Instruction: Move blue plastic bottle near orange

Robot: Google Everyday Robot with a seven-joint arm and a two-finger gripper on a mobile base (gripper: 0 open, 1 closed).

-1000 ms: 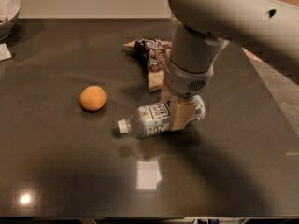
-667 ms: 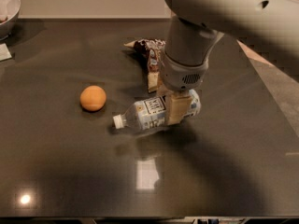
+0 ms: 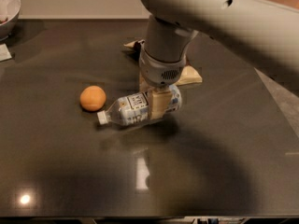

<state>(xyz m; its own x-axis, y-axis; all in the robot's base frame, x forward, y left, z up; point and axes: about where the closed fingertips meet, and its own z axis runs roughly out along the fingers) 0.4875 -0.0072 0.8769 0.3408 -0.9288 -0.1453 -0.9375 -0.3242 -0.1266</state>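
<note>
Dark, glossy table (image 3: pixel 56 162) carried one blue plastic bottle (image 3: pixel 133 110), one orange (image 3: pixel 92 98), one chip bag (image 3: pixel 190 74) and, at the far left corner, one bowl (image 3: pixel 8 13) with a small white card (image 3: pixel 4 52) just in front of it. The single gripper (image 3: pixel 159 102) stood over the middle of the table, its fingers (image 3: pixel 161 101) clamped across the bottle's body near the base end. The bottle was on its side, white cap pointing left and slightly toward the camera.

Compared with a second before, gripper and bottle had shifted left together: the cap, then well apart from the orange, now sat just beside the fruit's lower right edge; whether they touched could not be told. The orange had kept its place left of centre. The chip bag stayed behind the arm, partly hidden by it.
</note>
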